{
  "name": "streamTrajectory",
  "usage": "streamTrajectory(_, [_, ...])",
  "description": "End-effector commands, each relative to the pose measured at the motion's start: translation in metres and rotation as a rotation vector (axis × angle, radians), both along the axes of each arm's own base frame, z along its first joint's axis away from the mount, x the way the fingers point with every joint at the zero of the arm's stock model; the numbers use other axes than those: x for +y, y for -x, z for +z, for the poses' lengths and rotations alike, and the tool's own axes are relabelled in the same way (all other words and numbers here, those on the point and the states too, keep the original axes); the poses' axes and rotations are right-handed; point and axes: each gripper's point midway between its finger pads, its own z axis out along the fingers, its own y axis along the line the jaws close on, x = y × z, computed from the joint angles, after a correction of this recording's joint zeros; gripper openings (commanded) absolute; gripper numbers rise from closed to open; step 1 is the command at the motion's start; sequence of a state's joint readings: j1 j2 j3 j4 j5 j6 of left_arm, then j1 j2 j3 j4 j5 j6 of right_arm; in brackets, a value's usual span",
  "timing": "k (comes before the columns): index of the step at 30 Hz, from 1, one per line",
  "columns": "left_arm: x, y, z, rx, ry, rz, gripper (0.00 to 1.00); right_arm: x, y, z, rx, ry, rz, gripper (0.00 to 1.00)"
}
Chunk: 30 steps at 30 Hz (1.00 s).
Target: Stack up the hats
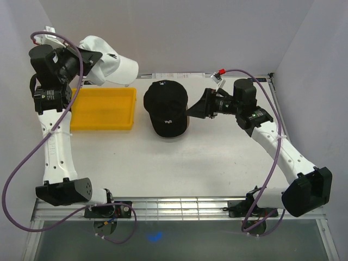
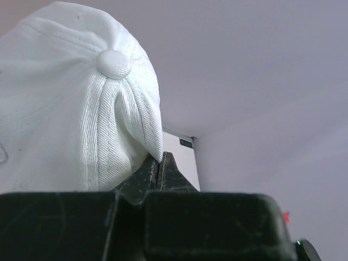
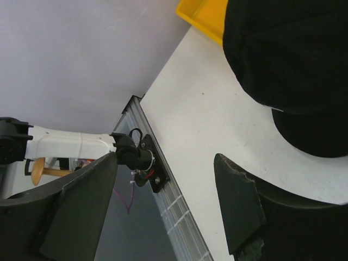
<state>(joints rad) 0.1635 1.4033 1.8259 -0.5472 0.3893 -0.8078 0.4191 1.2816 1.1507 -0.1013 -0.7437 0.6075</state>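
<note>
A black cap (image 1: 166, 107) with a small white logo sits at the table's middle back; other hats under it are hidden. It also shows in the right wrist view (image 3: 293, 60). My left gripper (image 1: 89, 64) is shut on a white cap (image 1: 109, 65) and holds it in the air above the far left corner. In the left wrist view the closed fingertips (image 2: 159, 163) pinch the white cap's (image 2: 70, 103) crown fabric. My right gripper (image 1: 200, 105) is open and empty, just right of the black cap, its fingers (image 3: 234, 206) apart above the table.
A yellow plastic tray (image 1: 103, 109) lies left of the black cap, under the raised white cap. White walls enclose the back and sides. A metal rail (image 1: 179, 206) runs along the near edge by the arm bases.
</note>
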Motion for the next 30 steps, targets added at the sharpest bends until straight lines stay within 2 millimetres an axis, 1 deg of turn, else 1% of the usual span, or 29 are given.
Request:
streamTrajectory(1, [-0.046,0.045,0.045,-0.115,0.031,-0.221,0.00,0.012,-0.003,0.035,-0.052,-0.080,0.068,0.77])
streamTrajectory(3, [-0.063,0.060,0.052,-0.133,0.042,-0.312,0.00,0.016,-0.004,0.049,-0.064,-0.118,0.087,0.79])
streamTrajectory(4, [-0.068,0.067,0.055,-0.141,0.045,-0.339,0.00,0.018,-0.003,0.053,-0.062,-0.134,0.102,0.79])
streamTrajectory(5, [-0.073,0.073,0.056,-0.141,0.056,-0.367,0.00,0.019,-0.004,0.061,-0.092,-0.162,0.111,0.80])
streamTrajectory(6, [-0.080,0.081,0.059,-0.157,0.059,-0.418,0.00,0.021,-0.003,0.066,-0.067,-0.186,0.115,0.81])
streamTrajectory(7, [-0.084,0.088,0.054,-0.152,0.073,-0.443,0.00,0.022,-0.003,0.067,-0.059,-0.200,0.133,0.82])
streamTrajectory(8, [-0.088,0.093,0.053,-0.144,0.101,-0.464,0.00,0.024,-0.003,0.074,-0.084,-0.226,0.144,0.82])
streamTrajectory(9, [-0.093,0.100,0.056,-0.170,0.105,-0.499,0.00,0.025,-0.003,0.077,-0.051,-0.246,0.148,0.82])
streamTrajectory(10, [-0.096,0.100,0.044,-0.143,0.127,-0.518,0.00,0.026,-0.003,0.079,-0.041,-0.259,0.158,0.82])
streamTrajectory(11, [-0.100,0.108,0.046,-0.157,0.132,-0.537,0.00,0.027,-0.003,0.087,-0.070,-0.286,0.168,0.82])
streamTrajectory(12, [-0.103,0.112,0.047,-0.160,0.140,-0.554,0.00,0.028,-0.001,0.087,-0.023,-0.310,0.174,0.82])
streamTrajectory(17, [-0.112,0.124,0.042,-0.156,0.144,-0.592,0.00,0.029,0.000,0.091,-0.002,-0.367,0.183,0.84])
streamTrajectory(21, [-0.120,0.133,0.041,-0.161,0.152,-0.632,0.00,0.032,0.000,0.086,0.012,-0.372,0.188,0.85])
streamTrajectory(24, [-0.126,0.138,0.036,-0.148,0.170,-0.670,0.00,0.034,-0.002,0.078,0.042,-0.373,0.190,0.85])
streamTrajectory(28, [-0.129,0.142,0.031,-0.142,0.186,-0.685,0.00,0.035,-0.002,0.074,0.082,-0.413,0.205,0.85])
streamTrajectory(29, [-0.133,0.144,0.030,-0.136,0.192,-0.700,0.00,0.035,0.000,0.078,0.061,-0.435,0.217,0.86])
streamTrajectory(30, [-0.140,0.148,0.028,-0.134,0.194,-0.726,0.00,0.038,0.000,0.076,0.098,-0.446,0.223,0.86])
